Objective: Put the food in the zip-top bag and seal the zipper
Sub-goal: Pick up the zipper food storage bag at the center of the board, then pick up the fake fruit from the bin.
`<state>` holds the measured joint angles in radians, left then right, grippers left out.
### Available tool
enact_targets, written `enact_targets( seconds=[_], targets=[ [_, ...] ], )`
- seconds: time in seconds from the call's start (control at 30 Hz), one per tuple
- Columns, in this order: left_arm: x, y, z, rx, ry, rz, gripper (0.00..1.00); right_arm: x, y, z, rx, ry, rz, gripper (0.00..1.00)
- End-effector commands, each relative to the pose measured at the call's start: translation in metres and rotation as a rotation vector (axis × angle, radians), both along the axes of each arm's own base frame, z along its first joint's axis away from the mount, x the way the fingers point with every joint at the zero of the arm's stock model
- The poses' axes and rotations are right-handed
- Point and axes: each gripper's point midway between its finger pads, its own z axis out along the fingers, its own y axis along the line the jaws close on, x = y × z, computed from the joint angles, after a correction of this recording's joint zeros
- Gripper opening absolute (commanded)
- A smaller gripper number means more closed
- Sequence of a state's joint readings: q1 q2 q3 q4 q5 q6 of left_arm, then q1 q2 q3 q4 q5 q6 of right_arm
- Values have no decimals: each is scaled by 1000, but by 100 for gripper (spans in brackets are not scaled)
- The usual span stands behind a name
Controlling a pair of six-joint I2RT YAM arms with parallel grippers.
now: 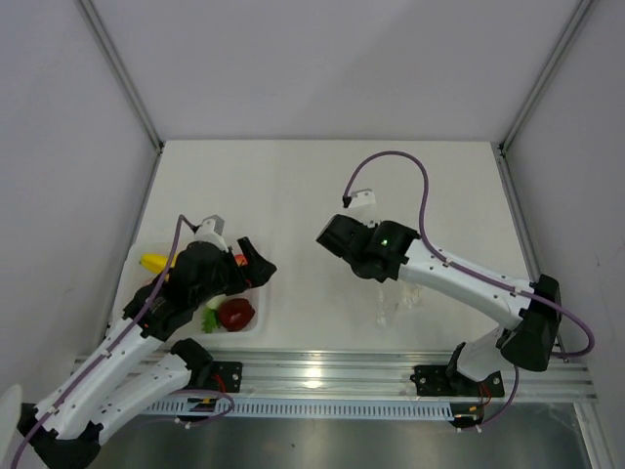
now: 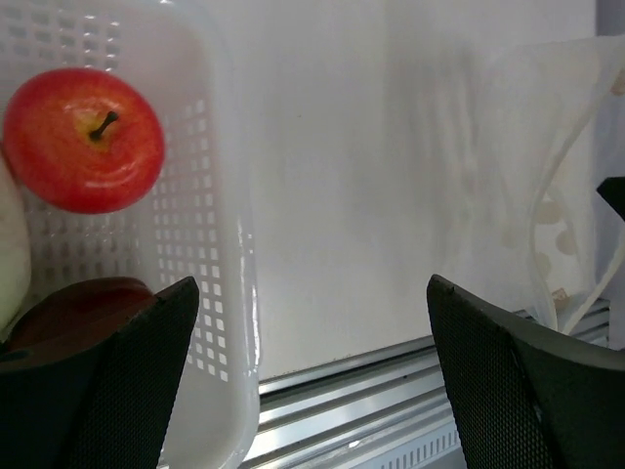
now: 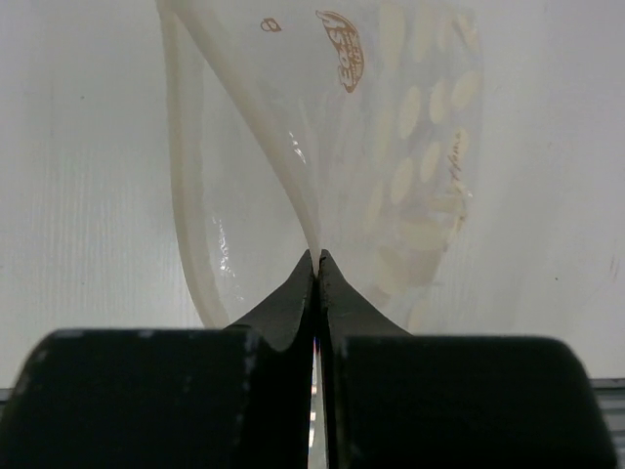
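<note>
The zip-top bag (image 3: pixel 391 147) hangs see-through in front of my right gripper (image 3: pixel 317 256), which is shut on its mouth edge; the thick zipper band (image 3: pixel 181 186) curves down the left side. From above, the bag (image 1: pixel 393 301) shows under the right arm. The food lies in a white perforated tray (image 2: pixel 229 195): a red apple (image 2: pixel 83 127), a dark red one (image 2: pixel 78 303) partly behind my finger, a white radish (image 2: pixel 8 244) at the frame edge, and a yellow banana (image 1: pixel 154 261). My left gripper (image 2: pixel 312 283) stands open and holds nothing, one finger over the tray, the other over the table.
The tray (image 1: pixel 135 256) sits at the table's left side under the left arm. An aluminium rail (image 1: pixel 322 371) runs along the near edge. Grey walls enclose the table (image 1: pixel 293 186) on three sides. The bag (image 2: pixel 547 176) is to the right of the left gripper.
</note>
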<state>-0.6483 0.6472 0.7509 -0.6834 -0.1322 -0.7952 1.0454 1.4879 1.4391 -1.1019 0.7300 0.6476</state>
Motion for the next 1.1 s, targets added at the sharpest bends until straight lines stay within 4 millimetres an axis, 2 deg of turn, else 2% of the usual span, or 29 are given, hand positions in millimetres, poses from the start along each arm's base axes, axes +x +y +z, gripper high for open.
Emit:
enact_targets(
  seconds=[0.0, 0.1, 0.2, 0.33, 0.43, 0.53, 0.67, 0.87, 0.9, 1.07],
  targets=[
    [-4, 3, -19, -4, 109, 6, 99, 8, 16, 8, 99, -38, 44, 0],
    [3, 17, -27, -11, 156, 97, 99, 8, 27, 7, 195, -15, 93, 0],
    [13, 31, -28, -19, 158, 180, 100, 5, 30, 9, 241, -7, 113, 0],
    [19, 60, -37, 29, 217, 361, 100, 0, 23, 9, 266, 5, 116, 0],
    [9, 80, -53, 137, 343, 463, 99, -3, 16, 11, 280, 8, 108, 0],
    [4, 82, -60, 173, 383, 453, 100, -6, 16, 11, 300, 17, 119, 0],
    [11, 80, -64, 145, 374, 450, 99, -7, 14, 14, 317, 9, 123, 0],
    [33, 84, -67, 121, 393, 517, 100, -11, 13, 12, 322, 19, 134, 0],
    [38, 83, -62, 101, 388, 520, 100, -10, 12, 12, 322, 17, 130, 0],
    [62, 72, -66, 76, 423, 514, 100, -11, 9, 10, 326, 18, 125, 0]
  ],
)
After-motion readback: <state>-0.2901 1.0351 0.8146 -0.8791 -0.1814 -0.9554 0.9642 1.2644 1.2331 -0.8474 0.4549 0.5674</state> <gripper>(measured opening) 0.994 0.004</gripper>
